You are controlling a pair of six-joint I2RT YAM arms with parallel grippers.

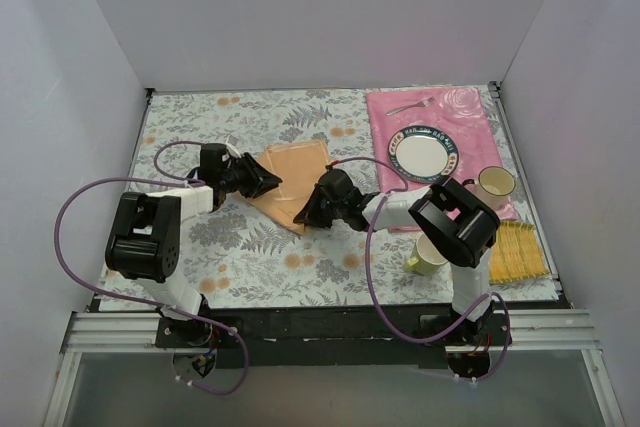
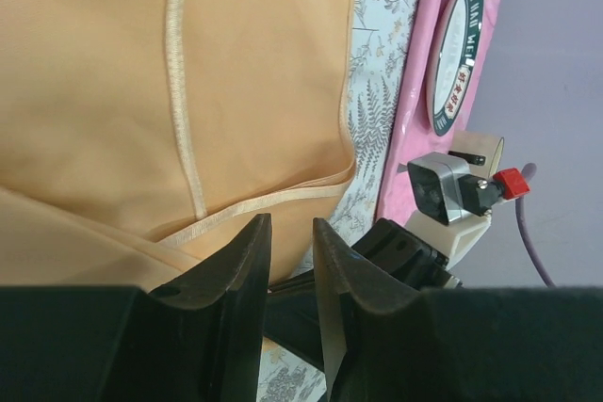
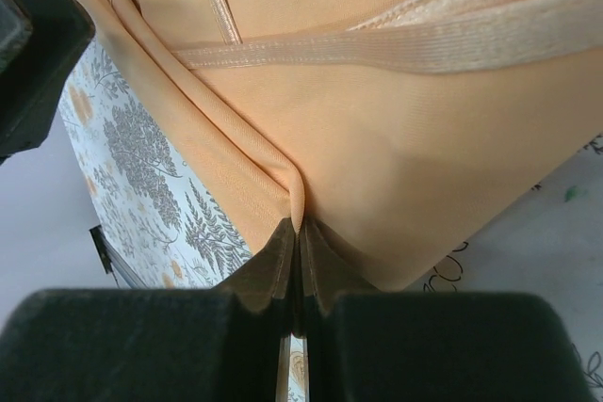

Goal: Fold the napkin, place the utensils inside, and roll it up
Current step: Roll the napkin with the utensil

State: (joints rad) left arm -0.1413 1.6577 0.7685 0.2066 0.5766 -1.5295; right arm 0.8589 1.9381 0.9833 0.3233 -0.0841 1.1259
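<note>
Top external view: the table carries a pink placemat at 2 o'clock. The napkin, folded over and set aslant, lies just toward 10 o'clock from the table's middle. A yellow mat sits at 4 o'clock. A plate stands on the placemat, with the fork at its 12 o'clock.

The left gripper is at the napkin's 9 o'clock edge. Its wrist view shows the jaws a narrow gap apart by the hem, with nothing visible between them. The right gripper is at the napkin's 5 o'clock corner, jaws pinched tight on a ridge of the cloth.
</note>
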